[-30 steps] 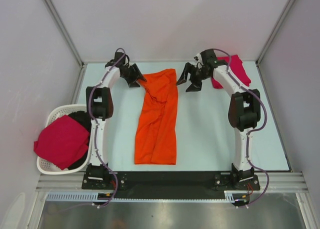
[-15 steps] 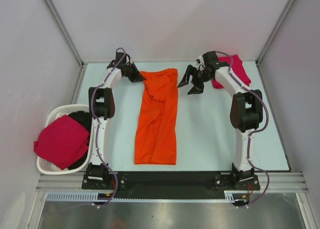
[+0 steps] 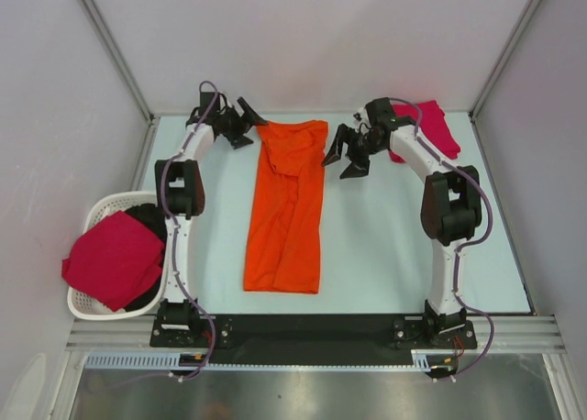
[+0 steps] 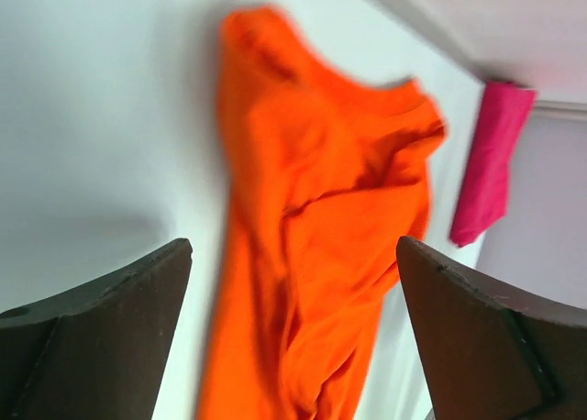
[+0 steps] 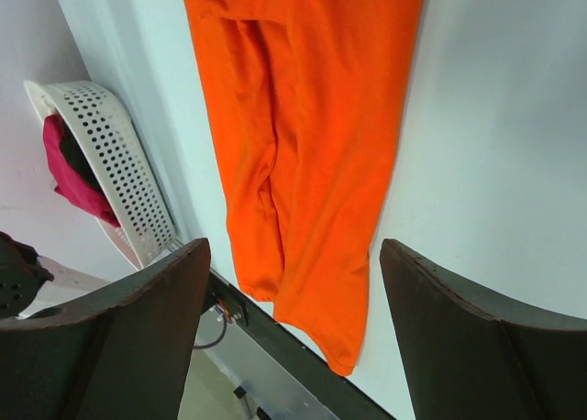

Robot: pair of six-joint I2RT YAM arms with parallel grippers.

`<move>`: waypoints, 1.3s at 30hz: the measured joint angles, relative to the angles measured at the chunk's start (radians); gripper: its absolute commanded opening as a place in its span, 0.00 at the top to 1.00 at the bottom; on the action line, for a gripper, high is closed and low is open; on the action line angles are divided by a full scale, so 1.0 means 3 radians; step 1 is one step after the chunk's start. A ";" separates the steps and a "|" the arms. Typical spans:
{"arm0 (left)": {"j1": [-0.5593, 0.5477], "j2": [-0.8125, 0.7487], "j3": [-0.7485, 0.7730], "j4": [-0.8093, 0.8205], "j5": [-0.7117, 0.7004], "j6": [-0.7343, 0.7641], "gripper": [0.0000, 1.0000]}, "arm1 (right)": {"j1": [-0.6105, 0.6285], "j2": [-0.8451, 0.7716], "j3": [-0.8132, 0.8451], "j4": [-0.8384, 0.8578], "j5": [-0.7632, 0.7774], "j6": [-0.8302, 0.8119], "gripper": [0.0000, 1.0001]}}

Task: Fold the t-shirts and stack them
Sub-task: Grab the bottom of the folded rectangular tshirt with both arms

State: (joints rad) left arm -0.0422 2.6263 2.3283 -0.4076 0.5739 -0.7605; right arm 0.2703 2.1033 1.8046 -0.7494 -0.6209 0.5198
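I see the orange t-shirt (image 3: 286, 209) in plain bright orange, with no print. The far shirt (image 3: 431, 131) is plain crimson-pink, and so is the draped shirt (image 3: 115, 255) over the basket (image 3: 87, 303), which is white with dotted holes. The table (image 3: 394, 246) is pale bluish white. The left arm (image 3: 179, 255) and right arm (image 3: 447, 269) are white with black joints.

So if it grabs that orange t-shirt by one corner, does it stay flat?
Probably not: the orange t-shirt lies in soft wrinkles and folds, so it would likely droop and trail from the pinch. It looks thin, so probably light for its size. Pushed on the smooth table, it would likely bunch rather than slide.
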 measured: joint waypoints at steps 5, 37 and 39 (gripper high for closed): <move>0.0047 -0.0613 -0.0858 -0.0153 -0.0151 0.0239 0.00 | 0.0117 -0.0064 -0.0057 -0.0001 -0.0024 -0.0038 0.14; -0.0245 -0.4376 -0.5451 -0.1822 -0.0139 0.1675 0.26 | 0.0657 -0.1058 -0.2429 -0.0618 -0.0712 -0.0540 0.28; -0.0315 -0.4369 -0.5524 -0.1794 -0.0135 0.1659 0.25 | 0.0668 -0.1038 -0.2530 -0.0520 -0.0788 -0.0506 0.28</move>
State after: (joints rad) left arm -0.1368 1.3155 0.6712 -0.9459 0.5335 -0.2626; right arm 0.4706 1.7920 1.0454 -0.9054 -0.8574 0.3679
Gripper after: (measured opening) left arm 0.745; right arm 0.737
